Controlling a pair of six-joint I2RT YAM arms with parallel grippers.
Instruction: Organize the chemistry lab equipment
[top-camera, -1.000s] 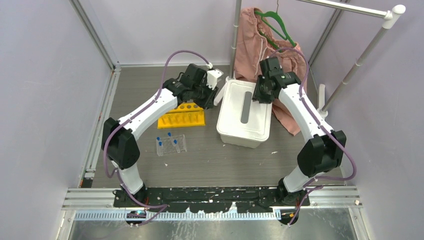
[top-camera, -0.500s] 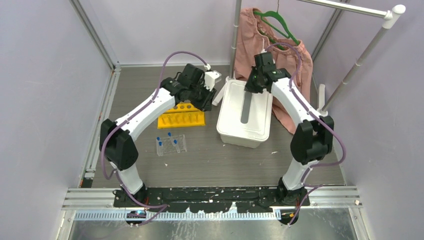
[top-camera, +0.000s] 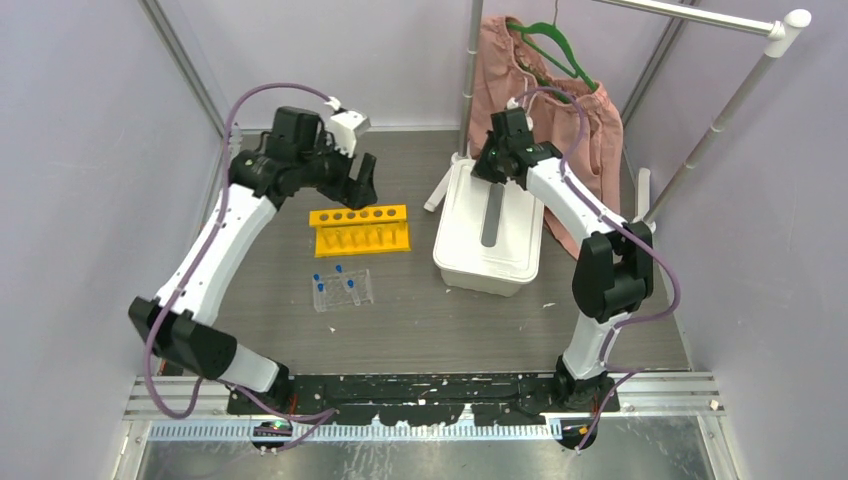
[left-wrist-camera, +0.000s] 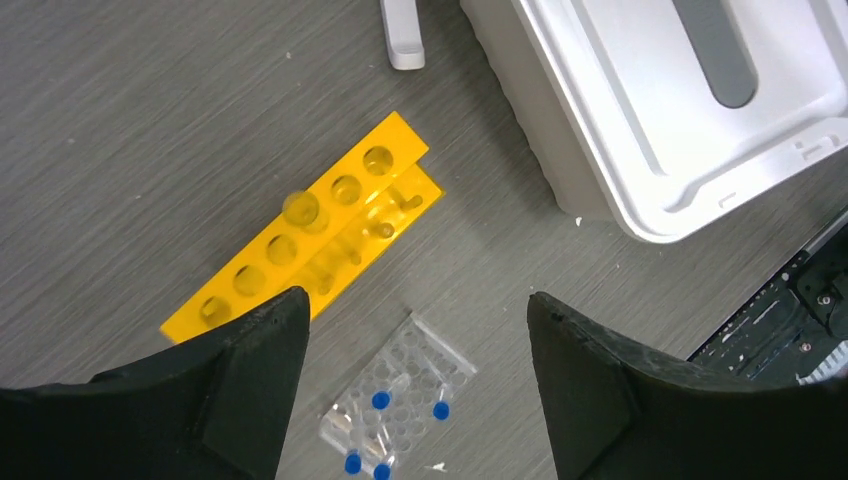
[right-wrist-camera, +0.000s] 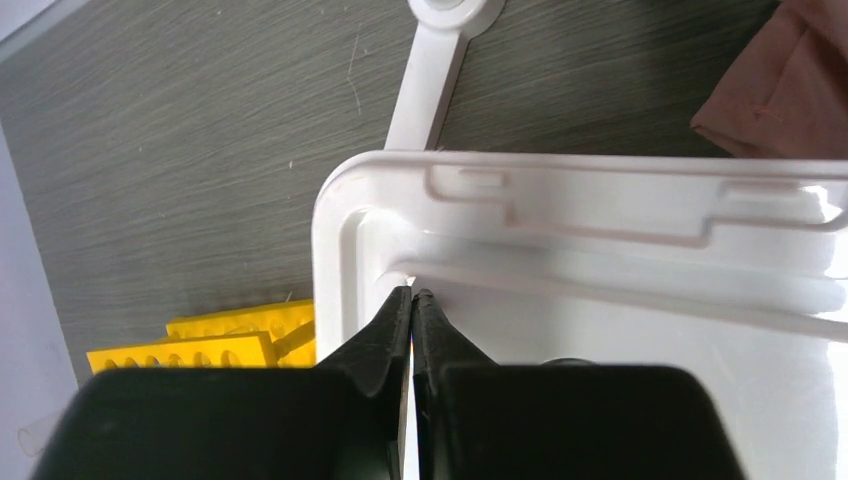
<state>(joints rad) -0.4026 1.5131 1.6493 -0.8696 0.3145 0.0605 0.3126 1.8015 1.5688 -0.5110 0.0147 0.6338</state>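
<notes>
Left wrist: clear grid rack (left-wrist-camera: 432, 352) holds blue-capped tubes (left-wrist-camera: 380, 400).

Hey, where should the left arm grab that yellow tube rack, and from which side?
Take the yellow tube rack from above, mid-length, jaws across its narrow width: it stands upright, holes up, long and slim, with straight long edges. The open left gripper looks wide enough.
</notes>
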